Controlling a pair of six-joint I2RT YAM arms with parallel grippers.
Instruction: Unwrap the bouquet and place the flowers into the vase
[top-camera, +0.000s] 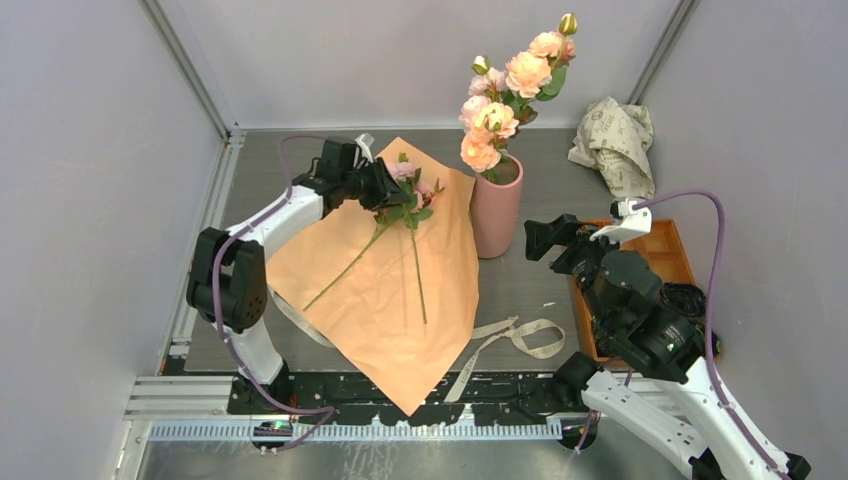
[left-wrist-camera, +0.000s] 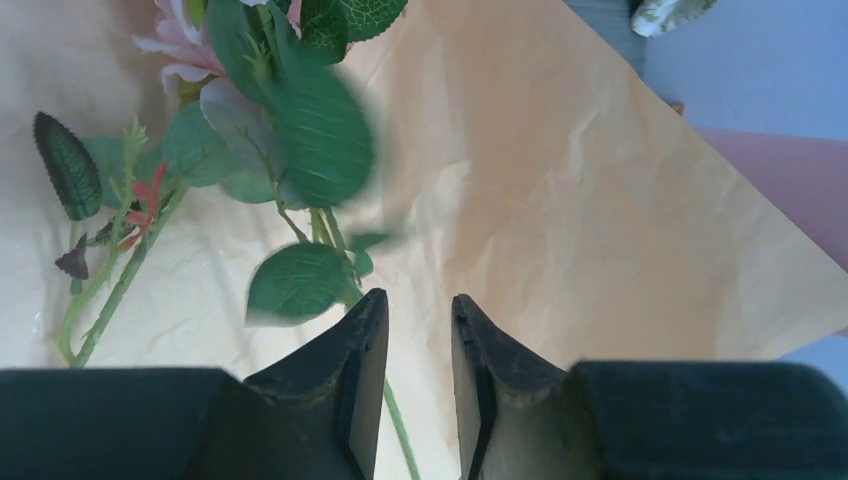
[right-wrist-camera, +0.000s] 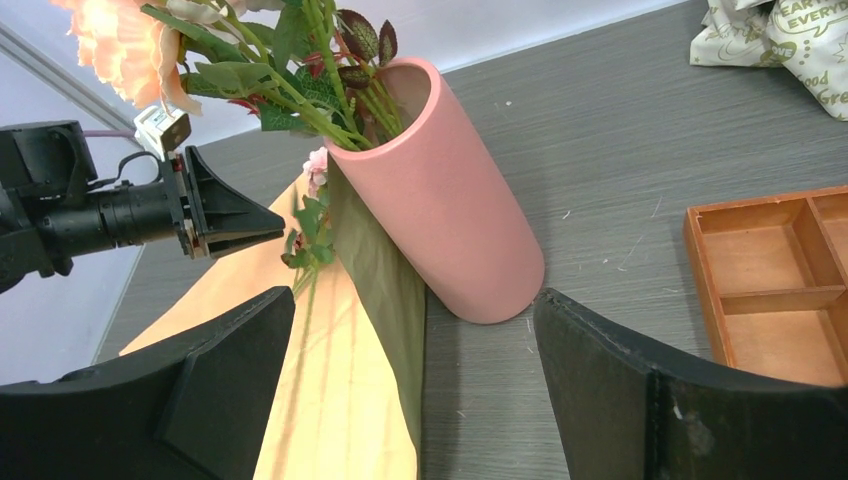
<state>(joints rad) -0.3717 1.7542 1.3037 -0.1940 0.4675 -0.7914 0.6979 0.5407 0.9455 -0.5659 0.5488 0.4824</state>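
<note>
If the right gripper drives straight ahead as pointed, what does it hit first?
The right gripper, jaws wide, would likely meet the vase's top or the flowers above it first; depth is hard to judge.

Partly legible print on crumpled cream paper (right-wrist-camera: 790, 40), top-right corner of right wrist view: "EAR", "EVERY", "Good", "Gree" (cut off at frame edge); remaining print too small to read.

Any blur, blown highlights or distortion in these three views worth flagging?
Left wrist: the big leaf is smeared, while the fingers and orange paper are crisp. Right wrist: the peach bloom is blown out at top left, and the vase looks tilted, likely from the camera angle. Top external: even light, soft shadows, everything sharp.
</note>
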